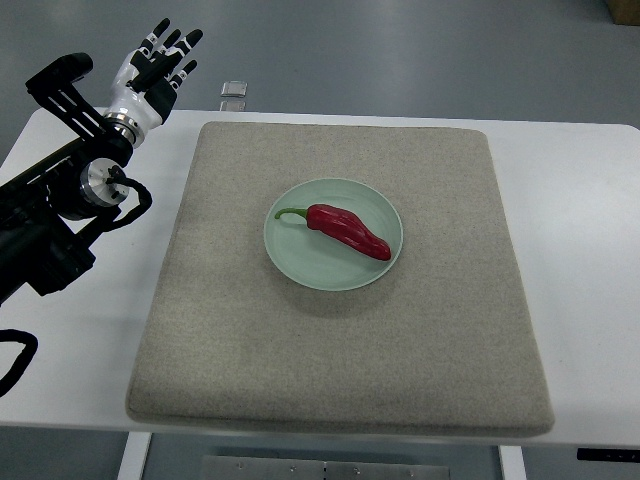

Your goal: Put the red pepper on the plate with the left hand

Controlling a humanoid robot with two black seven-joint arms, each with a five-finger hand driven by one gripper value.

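The long, glossy red pepper (349, 231) with its curved green stem lay on the round pale-green plate (300, 262), stretched across the dish's middle with the stem end pointing left and slightly far and the blunt tip pointing right and slightly near. Its whole body rested inside the plate's rim, and nothing else touched it. The plate sat near the centre of a large square beige felt mat (340, 370), a little toward the far side, with bare mat showing on every side of it. The mat covered most of a white tabletop (585, 250), whose surface showed as strips to the left, to the right and along the far edge. Well apart from the plate, at the far left corner of the table, the left hand (152, 70), white with black-tipped fingers, was raised above the table's edge on a black arm that came in from the left side of the view. Its fingers were spread and straight, pointing far and to the right, and they held nothing. Just beyond the far edge of the table, a small silvery metal part (234, 89) showed against the grey floor (420, 55).
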